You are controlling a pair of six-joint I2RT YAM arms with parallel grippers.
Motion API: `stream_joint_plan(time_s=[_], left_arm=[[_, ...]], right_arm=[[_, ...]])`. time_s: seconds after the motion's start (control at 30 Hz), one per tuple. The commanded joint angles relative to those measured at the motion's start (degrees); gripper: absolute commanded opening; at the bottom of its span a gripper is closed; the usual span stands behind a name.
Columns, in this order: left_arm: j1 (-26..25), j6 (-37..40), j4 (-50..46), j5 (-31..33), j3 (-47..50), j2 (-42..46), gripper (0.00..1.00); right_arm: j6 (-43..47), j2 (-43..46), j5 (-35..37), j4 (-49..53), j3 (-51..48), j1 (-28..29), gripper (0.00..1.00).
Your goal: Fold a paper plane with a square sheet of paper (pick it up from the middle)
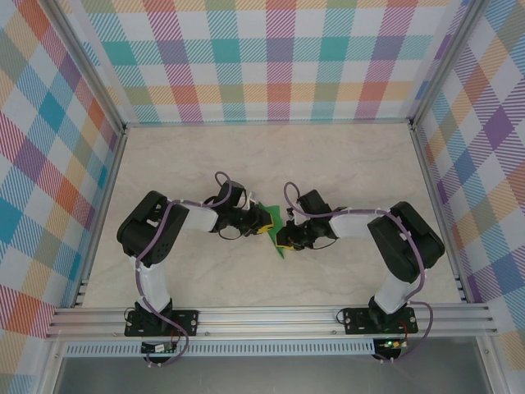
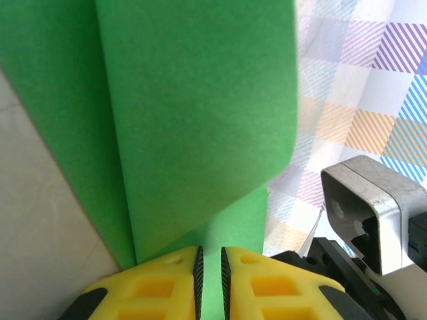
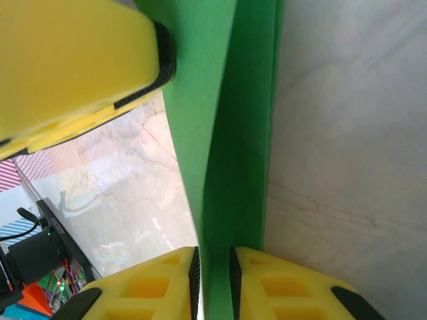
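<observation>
Elbows (image 1: pixel 146 226) out, left end effector (image 2: pixel 210 270) and right end effector (image 3: pixel 213 270) part open at green paper (image 2: pixel 200 100).

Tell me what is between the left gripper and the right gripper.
The folded green paper, with both the left gripper and the right gripper part open at it; nothing else. Clearest in the top view.

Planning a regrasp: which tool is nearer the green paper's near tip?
Right. The right tool is part open at the paper by that tip; the left tool is part open at its farther part.
</observation>
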State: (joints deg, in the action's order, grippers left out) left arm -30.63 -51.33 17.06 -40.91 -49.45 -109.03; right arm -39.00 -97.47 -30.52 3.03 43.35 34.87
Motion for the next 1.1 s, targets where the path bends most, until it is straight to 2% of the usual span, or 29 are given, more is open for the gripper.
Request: stream_joint_plan(time_s=[0.0, 0.3, 0.6, 0.73, 0.9, 1.07], left_arm=[[-0.66, 1.3, -1.21, 0.21, -1.26, -0.97, 0.17], [-0.66, 1.5, -1.33, 0.21, -1.17, -0.92, 0.17], [-0.66, 1.67, -1.84, 0.48, -1.17, -0.99, 0.17], [-0.61, 1.76, -2.12, 0.72, -1.25, -0.96, 0.17], [-0.66, 2.05, -2.73, 1.0, -1.39, -1.09, 0.16], [-0.7, 2.02, -2.82, 1.29, -1.33, -1.18, 0.16]], right_arm=[[-0.11, 2.34, -1.07, 2.72, 0.01, 0.19, 0.22], [-0.29, 0.31, -0.87, 2.51, -0.88, 0.71, 0.15], [-0.1, -3.44, -0.04, 2.24, -0.29, 1.07, 0.12], [-0.06, -1.51, 0.07, 3.02, -0.2, 1.07, 0.13], [0.23, 2.01, 0.12, 5.34, -0.06, 1.05, 0.19], [0.19, 3.34, -0.33, 6.25, -1.04, 1.33, 0.18]])
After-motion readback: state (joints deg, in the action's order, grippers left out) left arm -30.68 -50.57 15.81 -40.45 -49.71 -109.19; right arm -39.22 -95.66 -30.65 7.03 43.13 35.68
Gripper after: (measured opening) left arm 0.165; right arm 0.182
